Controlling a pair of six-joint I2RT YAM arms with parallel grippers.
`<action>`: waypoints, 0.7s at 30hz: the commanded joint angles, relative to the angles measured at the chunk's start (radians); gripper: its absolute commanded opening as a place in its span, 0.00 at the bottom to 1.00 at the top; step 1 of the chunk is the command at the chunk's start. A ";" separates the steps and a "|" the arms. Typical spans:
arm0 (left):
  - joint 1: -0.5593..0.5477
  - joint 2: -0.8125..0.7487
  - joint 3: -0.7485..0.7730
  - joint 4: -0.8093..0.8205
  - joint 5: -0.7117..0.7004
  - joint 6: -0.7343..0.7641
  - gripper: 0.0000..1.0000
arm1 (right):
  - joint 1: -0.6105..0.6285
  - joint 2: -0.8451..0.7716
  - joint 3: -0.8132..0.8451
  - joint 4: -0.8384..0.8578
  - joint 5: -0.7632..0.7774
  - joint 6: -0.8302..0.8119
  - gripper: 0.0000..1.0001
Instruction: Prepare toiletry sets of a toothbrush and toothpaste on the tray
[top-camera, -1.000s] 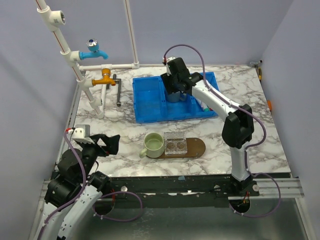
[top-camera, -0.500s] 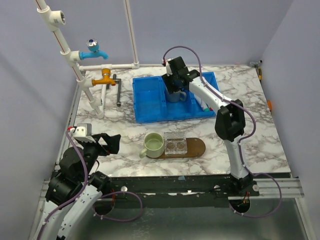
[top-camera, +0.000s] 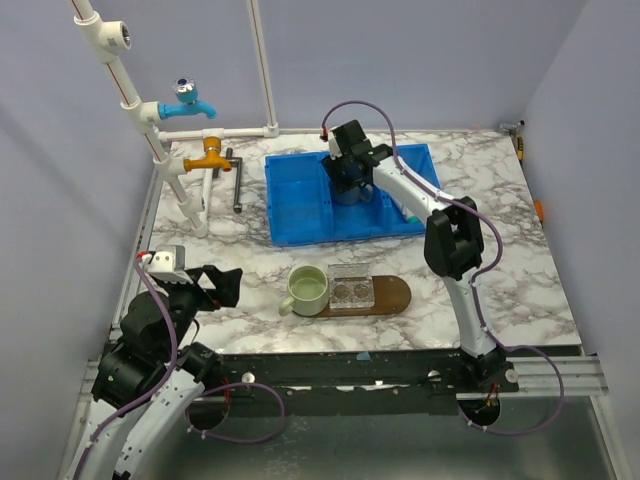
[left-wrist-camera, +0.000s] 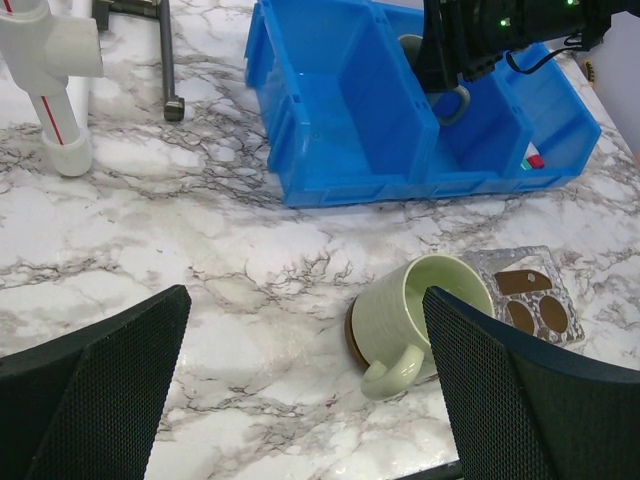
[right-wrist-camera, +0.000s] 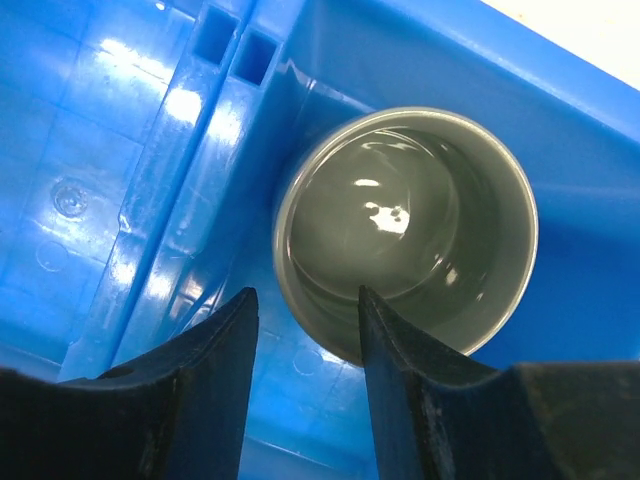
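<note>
The dark-brown oval tray (top-camera: 393, 293) lies near the table's front, with a pale green mug (top-camera: 307, 288) on its left end and a clear plastic holder (top-camera: 350, 288) in its middle. The mug (left-wrist-camera: 420, 310) also shows in the left wrist view. My right gripper (right-wrist-camera: 305, 300) is open inside the blue bin (top-camera: 300, 205), its fingers either side of the near rim of a grey cup (right-wrist-camera: 405, 230). My left gripper (left-wrist-camera: 305, 300) is open and empty over bare marble, left of the mug. No toothbrush or tube is clearly visible; a small teal and red bit (left-wrist-camera: 530, 160) shows in the bin's right compartment.
White pipework (top-camera: 165, 150) with a blue tap (top-camera: 188, 97) and an orange tap (top-camera: 207, 155) stands at the back left, with a metal bar (top-camera: 237, 180) beside it. The bin sits at the back centre.
My right gripper has moved a little left and lower into the bin's middle compartment over the grey cup, its elbow swinging left. The left arm has barely shifted.
</note>
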 joint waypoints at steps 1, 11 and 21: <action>0.006 0.008 -0.006 0.003 0.001 0.003 0.99 | -0.007 0.033 0.042 -0.023 -0.024 0.001 0.45; 0.008 0.013 -0.006 0.003 0.001 0.003 0.99 | -0.005 0.049 0.068 -0.051 -0.027 0.018 0.36; 0.011 0.013 -0.006 0.003 -0.001 0.003 0.99 | -0.006 0.073 0.058 -0.065 -0.051 0.039 0.28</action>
